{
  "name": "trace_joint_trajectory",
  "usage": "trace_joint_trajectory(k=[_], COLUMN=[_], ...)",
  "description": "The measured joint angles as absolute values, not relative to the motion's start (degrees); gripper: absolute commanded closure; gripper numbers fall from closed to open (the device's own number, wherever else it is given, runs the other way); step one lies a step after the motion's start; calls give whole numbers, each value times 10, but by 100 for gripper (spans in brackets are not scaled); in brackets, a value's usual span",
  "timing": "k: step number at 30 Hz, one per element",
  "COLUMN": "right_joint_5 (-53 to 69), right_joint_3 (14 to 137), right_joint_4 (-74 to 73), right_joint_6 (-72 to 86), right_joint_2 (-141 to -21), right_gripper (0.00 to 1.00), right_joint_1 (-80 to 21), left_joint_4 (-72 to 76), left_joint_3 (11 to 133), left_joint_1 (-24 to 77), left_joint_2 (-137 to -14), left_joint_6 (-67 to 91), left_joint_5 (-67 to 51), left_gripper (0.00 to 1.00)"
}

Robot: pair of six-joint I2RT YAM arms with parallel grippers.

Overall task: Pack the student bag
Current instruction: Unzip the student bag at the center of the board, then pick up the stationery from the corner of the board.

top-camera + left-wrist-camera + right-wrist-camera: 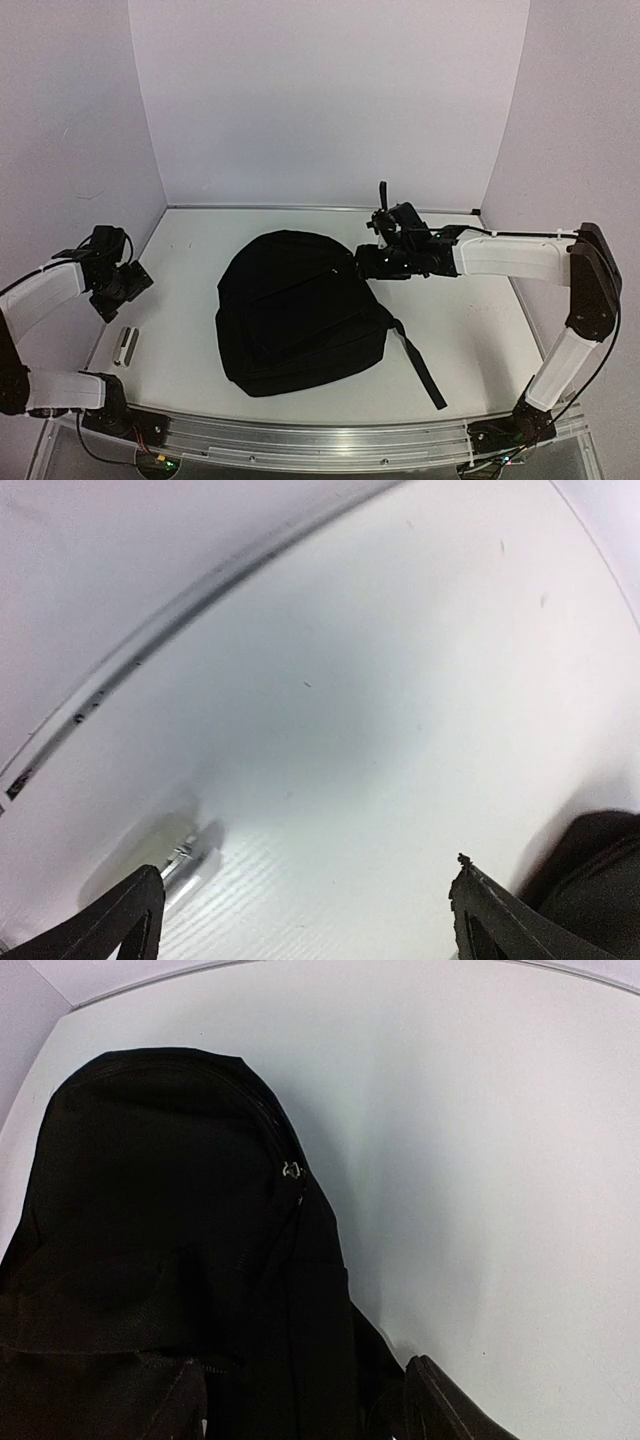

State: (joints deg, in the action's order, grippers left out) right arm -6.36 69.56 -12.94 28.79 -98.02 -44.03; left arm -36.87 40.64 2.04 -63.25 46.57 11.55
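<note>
Student bag (300, 315) laid flat mid-table (470, 330). Soft, floppy fabric, probably light, sag expected when lifted. Best taken at zipper pull (291, 1170) or shoulder strap (420, 365). Left gripper (305, 880) spread wide, nothing held. Right gripper (365, 262) parted at bag's far edge, nothing pinched.

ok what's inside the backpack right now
The backpack lies flat on the table. Every view shows only its black outer fabric and a zip pull, with no opening. Whatever is inside is covered, so it cannot be seen.
</note>
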Motion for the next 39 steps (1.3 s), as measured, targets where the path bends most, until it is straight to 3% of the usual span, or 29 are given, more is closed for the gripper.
trace_joint_trajectory(k=[6,16,22,31,39], right_joint_5=[-50,-43,-41,-35,-33], right_joint_3=[693,693,693,695,698], right_joint_4=[-115,-103,-103,-103,-103], right_joint_6=[288,290,292,295,296], right_joint_2=[-980,-980,-980,-983,-986], right_gripper=[35,34,34,34,34], right_joint_1=[-440,-440,-440,-440,-440], left_joint_4=[-390,-330,-273,-214,-232], left_joint_3=[351,305,272,268,290], left_joint_1=[-83,-141,-141,-90,-79], left_joint_2=[-546,-638,-665,-687,-723], left_joint_6=[483,479,486,495,479], left_joint_5=[134,10,-59,-152,-148], left_gripper=[0,1,16,23,44])
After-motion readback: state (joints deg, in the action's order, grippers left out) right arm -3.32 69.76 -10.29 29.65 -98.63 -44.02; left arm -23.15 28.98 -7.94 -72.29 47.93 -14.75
